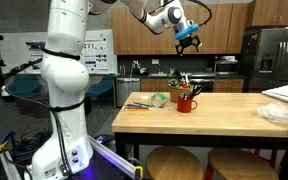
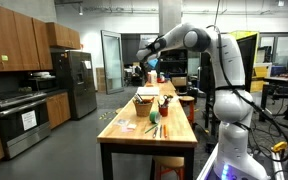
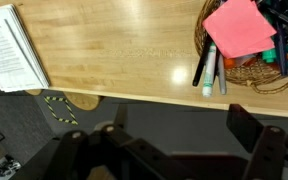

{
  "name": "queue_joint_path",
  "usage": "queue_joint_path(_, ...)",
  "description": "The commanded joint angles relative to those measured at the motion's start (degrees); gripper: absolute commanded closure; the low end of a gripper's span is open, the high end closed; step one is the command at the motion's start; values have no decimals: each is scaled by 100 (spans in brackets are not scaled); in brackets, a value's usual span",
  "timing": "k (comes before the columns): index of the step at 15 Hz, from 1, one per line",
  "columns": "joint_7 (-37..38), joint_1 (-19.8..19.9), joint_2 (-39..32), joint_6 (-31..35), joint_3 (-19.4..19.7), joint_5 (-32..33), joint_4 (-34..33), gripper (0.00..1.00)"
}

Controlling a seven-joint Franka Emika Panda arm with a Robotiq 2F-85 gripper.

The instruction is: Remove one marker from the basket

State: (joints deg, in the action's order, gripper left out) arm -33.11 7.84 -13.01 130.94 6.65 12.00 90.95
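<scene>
Markers (image 1: 183, 88) were found standing in the wicker basket (image 1: 187, 103) on the table (image 1: 234, 106), with the gripper (image 1: 189, 43) held fully open and empty, high up and well apart; approach was judged in hand, descent onto one marker being required next.

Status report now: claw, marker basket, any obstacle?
Claw open, empty, high above table. Markers upright in wicker basket, none removed. Nothing seen between claw and basket.

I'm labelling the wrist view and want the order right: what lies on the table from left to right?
Stack of printed papers → wicker basket. The pink sheet lies over the basket, so I leave it out.
</scene>
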Motion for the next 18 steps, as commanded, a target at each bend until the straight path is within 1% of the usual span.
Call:
queue_joint_path(1,2,56,-5,-23,-61,12,-23,0)
queue_joint_path(8,81,-51,-140,-171,-171,87,36,0)
queue_joint_path(12,229,-153,-289,-414,-242,179,-42,0)
queue_joint_path(14,433,-237,-357,-556,-240,309,-93,0)
queue_joint_path(18,1108,-439,-547,-945,-212,732,-281,0)
